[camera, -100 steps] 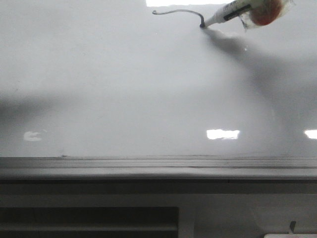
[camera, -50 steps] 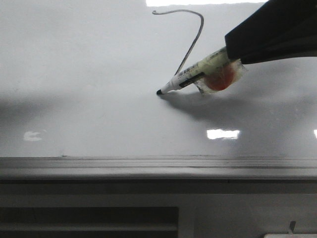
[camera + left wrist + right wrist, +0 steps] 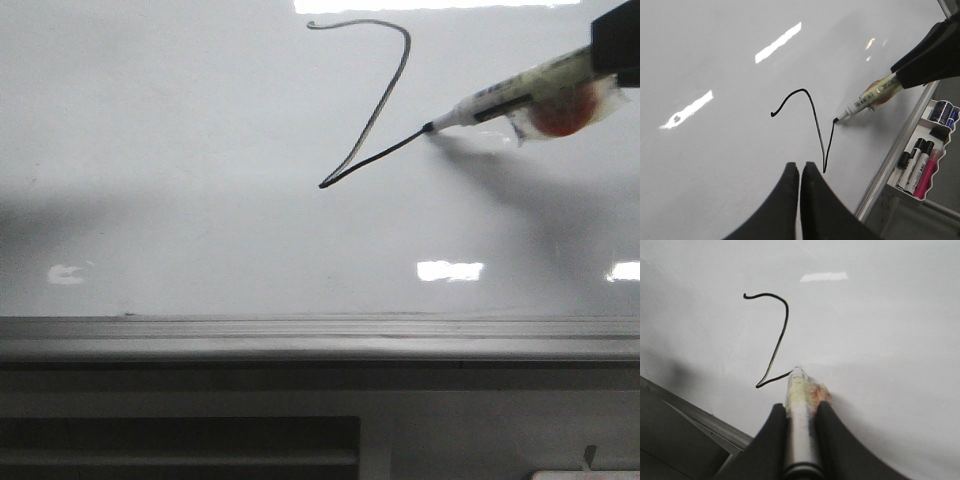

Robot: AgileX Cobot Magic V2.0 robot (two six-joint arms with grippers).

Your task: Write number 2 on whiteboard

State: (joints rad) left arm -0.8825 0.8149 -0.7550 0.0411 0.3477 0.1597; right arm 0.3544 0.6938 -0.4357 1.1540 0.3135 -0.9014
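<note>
The marker pen point(image 3: 520, 92) is being gripped between the closed fingers of the right gripper point(image 3: 801, 412), with its barrel running out ahead of the pads and its black tip being pressed against the whiteboard point(image 3: 180, 150). In the front view the tip is being held at the far end of the short base stroke, which is slanting upward toward the right. A reddish patch under clear wrapping is being carried on the barrel near the gripper.

The number 2 point(image 3: 372, 100) is being shown almost whole: a curved top, a long diagonal running down to a sharp corner, and the base stroke reaching from that corner to the pen tip. It is lying in the upper middle of the board, well above the grey metal ledge point(image 3: 320, 340) that is edging the board's near side.

By judgement, the writing is being brought to its end; little seems to be left beyond perhaps a slight lengthening of the base and the lifting of the tip clear of the surface.

The left gripper point(image 3: 800, 172) is being held with its fingers pressed together and nothing between them, well off to the left of the figure. Spare markers point(image 3: 917, 165) are being kept in a tray point(image 3: 940, 150) beyond the ledge.
</note>
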